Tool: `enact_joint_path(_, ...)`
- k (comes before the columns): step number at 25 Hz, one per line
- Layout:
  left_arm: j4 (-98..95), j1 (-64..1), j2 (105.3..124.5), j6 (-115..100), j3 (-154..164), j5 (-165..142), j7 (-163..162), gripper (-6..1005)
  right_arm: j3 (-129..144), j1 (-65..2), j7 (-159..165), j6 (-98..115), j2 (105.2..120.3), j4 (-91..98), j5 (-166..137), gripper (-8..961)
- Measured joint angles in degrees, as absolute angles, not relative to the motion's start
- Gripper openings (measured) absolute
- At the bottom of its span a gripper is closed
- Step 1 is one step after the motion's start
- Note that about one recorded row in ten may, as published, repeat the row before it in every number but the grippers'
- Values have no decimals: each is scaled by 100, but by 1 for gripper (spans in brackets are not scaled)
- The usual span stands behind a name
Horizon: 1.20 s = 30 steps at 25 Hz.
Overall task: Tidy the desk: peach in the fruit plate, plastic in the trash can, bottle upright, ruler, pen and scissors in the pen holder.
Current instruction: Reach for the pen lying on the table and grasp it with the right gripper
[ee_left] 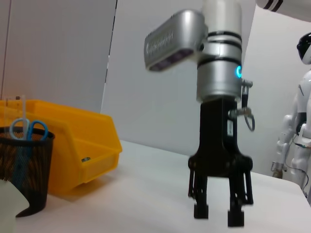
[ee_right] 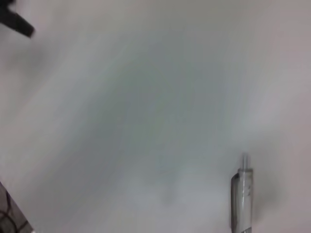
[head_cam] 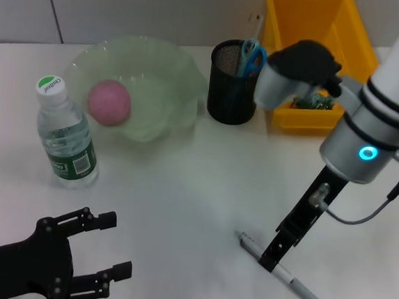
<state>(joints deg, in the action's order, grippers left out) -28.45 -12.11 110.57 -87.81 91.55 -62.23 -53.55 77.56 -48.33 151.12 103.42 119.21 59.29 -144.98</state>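
White desk (head_cam: 180,211), grey wall behind; right tool (head_cam: 271,257) over pen (head_cam: 283,272).

Bottle (head_cam: 66,138): green cap print unclear, maybe "Cestbon"; label text too small to read.

The right gripper (head_cam: 269,259) covers the middle of the pen (head_cam: 299,287), and the right wrist view cuts that pen (ee_right: 241,200) off at its edge. The scissors (head_cam: 251,56) show only their handles above the holder (head_cam: 231,89). The bin (head_cam: 313,47) is partly hidden by the right arm, its contents too small to tell.
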Motion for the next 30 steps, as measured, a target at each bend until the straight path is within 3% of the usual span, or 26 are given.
enact_joint_path(30,-2830,-1168,10995,-8791,9026,-6222,-5371,798,9294,-4942,15377,9643,11980,5540,-14423,705)
